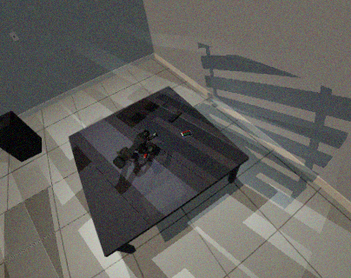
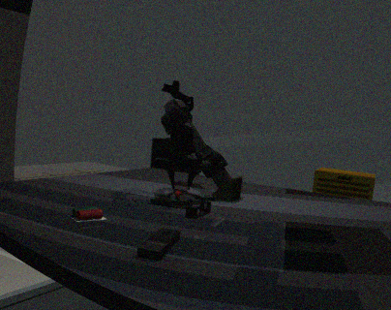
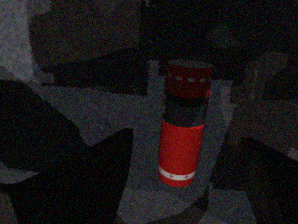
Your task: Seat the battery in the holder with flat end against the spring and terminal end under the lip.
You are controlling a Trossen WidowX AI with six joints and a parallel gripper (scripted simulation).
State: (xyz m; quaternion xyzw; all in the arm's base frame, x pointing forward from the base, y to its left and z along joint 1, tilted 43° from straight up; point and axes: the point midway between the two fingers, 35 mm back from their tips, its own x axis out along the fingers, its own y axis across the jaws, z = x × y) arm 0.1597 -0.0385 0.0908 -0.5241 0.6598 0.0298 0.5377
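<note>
Exterior view, left to right: a red cylinder (image 2: 90, 213) (image 1: 187, 133) rests on a white card at roughly half past eight from the battery; a careless sweep could disturb it. The dark block (image 2: 159, 243) lies nearer seven o'clock, low enough to be met by a wide, low swing. The red-and-black battery (image 2: 178, 194) (image 1: 145, 155) (image 3: 181, 150) is on the table (image 2: 260, 286) (image 1: 164, 187), below the claw (image 2: 182, 188) (image 1: 148, 151) (image 3: 186, 141), and outside the presumed holder. The claw stands part-way open with nothing gripped, its fingers either side of the battery in the wrist view. There the battery points from just past twelve to about half past six (a modest skew); closing off-centre could roll it or leave it crooked in the grasp. A small dark fixture (image 2: 198, 207), probably the holder, sits at four o'clock from it; spring and lip cannot be made out. Likely faults at seating: wrong end to the spring, the terminal end riding on the lip if lowered steeply, or the holder shifting under excess pressure. Dim, striped light could hide either error. Opening too fast afterwards might drag the battery out of line.
</note>
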